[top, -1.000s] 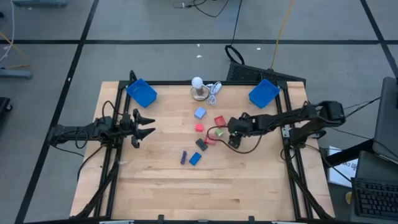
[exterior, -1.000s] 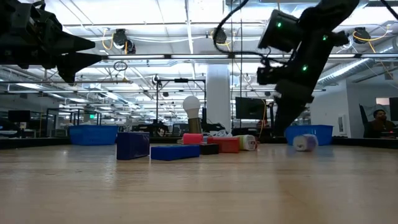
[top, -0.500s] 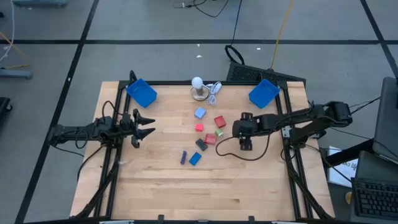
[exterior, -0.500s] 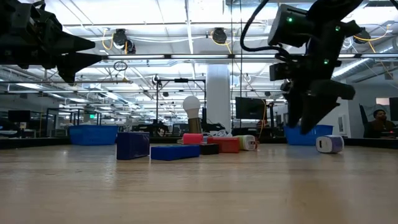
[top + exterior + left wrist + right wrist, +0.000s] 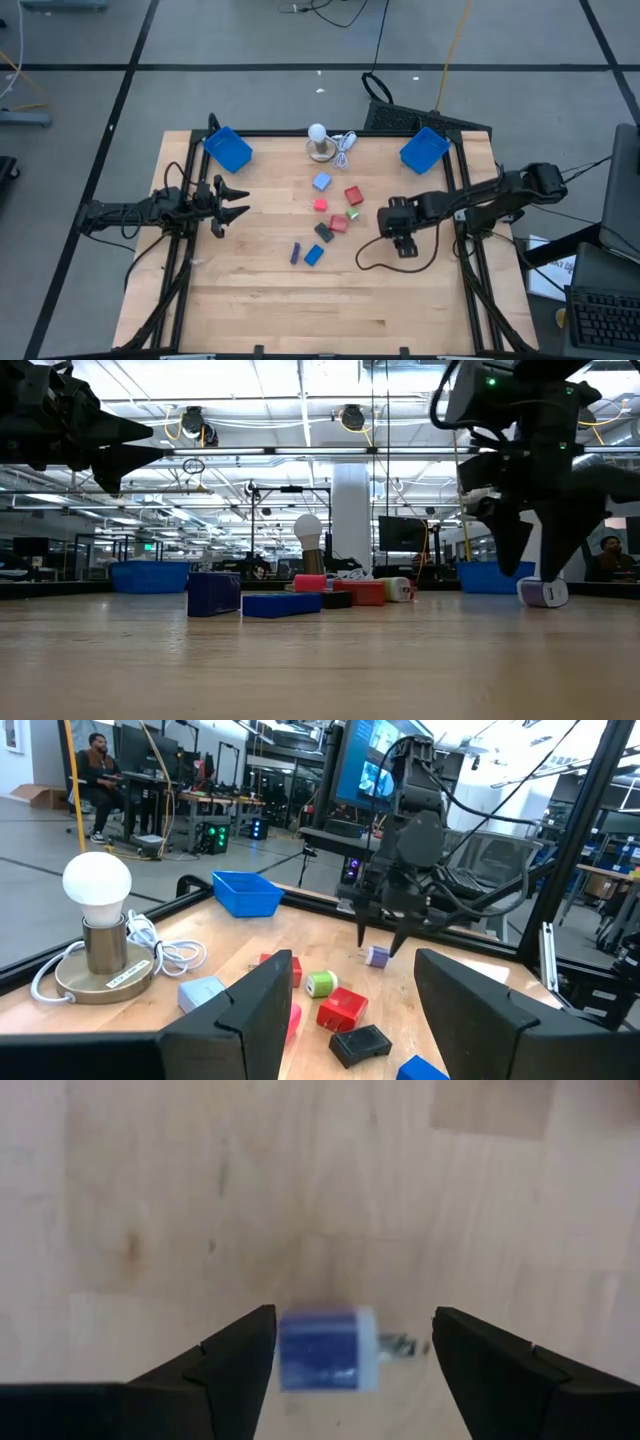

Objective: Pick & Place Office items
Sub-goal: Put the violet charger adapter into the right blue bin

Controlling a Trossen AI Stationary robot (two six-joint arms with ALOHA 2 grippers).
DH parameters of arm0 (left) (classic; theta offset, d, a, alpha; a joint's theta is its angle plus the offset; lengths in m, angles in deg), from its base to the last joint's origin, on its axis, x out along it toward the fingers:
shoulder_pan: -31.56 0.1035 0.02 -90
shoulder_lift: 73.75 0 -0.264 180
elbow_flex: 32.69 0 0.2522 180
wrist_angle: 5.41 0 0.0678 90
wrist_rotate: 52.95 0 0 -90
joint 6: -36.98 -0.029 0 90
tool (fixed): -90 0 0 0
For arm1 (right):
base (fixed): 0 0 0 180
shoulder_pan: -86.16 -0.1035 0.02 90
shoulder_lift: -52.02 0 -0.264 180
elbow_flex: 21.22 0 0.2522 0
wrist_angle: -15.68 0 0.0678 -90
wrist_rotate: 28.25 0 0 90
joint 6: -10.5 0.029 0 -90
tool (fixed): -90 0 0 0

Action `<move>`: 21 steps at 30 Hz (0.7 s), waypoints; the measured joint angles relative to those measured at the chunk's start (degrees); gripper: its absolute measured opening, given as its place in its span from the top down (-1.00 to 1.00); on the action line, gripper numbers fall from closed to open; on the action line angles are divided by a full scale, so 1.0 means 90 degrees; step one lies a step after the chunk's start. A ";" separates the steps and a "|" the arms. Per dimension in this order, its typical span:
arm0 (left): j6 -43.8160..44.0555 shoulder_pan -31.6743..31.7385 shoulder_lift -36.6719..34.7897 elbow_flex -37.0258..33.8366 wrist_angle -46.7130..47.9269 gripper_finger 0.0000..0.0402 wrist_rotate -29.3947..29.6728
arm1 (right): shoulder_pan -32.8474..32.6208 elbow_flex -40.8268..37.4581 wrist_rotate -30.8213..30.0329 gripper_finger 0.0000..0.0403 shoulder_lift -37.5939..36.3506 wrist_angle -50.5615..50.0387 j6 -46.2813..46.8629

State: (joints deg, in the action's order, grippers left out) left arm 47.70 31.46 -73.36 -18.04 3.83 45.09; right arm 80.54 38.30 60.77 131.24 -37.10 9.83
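My right gripper (image 5: pixel 352 1320) hangs open right of the cluster, fingers pointing down, over a small purple-and-white piece (image 5: pixel 327 1348) that lies on the table between them. The low view shows this piece (image 5: pixel 543 592) under the fingertips. The other office items lie in mid-table: a light blue block (image 5: pixel 321 181), red pieces (image 5: pixel 353 195), a green one (image 5: pixel 353 213), a dark grey one (image 5: pixel 324 232), a purple one (image 5: pixel 295 253) and a blue one (image 5: pixel 314 255). My left gripper (image 5: pixel 240 200) waits open above the table's left side. My right gripper stands over the purple-and-white piece from above. One finger (image 5: pixel 235 1360) is right beside the piece's purple end (image 5: pixel 290 1350). I cannot tell whether it touches. The piece lies on the table.
Blue trays sit at the far left corner (image 5: pixel 228 148) and the far right corner (image 5: pixel 424 148). A white bulb on a round base (image 5: pixel 318 140) with white cord stands at the far edge. A dark cable loop (image 5: pixel 380 258) from the right arm hangs over the table.
My right gripper has moved toward the table's right and near edges, away from the cluster, staying open. The purple-and-white piece has travelled along the table to the right with it.
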 joint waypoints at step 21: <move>0.0000 0.0000 0.0000 0.0002 0.0000 -0.07 0.0000 | -0.0320 -0.0491 -0.0099 -0.22 0.0000 0.0363 0.0776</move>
State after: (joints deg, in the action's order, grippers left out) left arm 47.70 31.46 -73.36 -18.02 3.83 45.09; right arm 77.66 33.88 59.88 131.24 -33.83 16.81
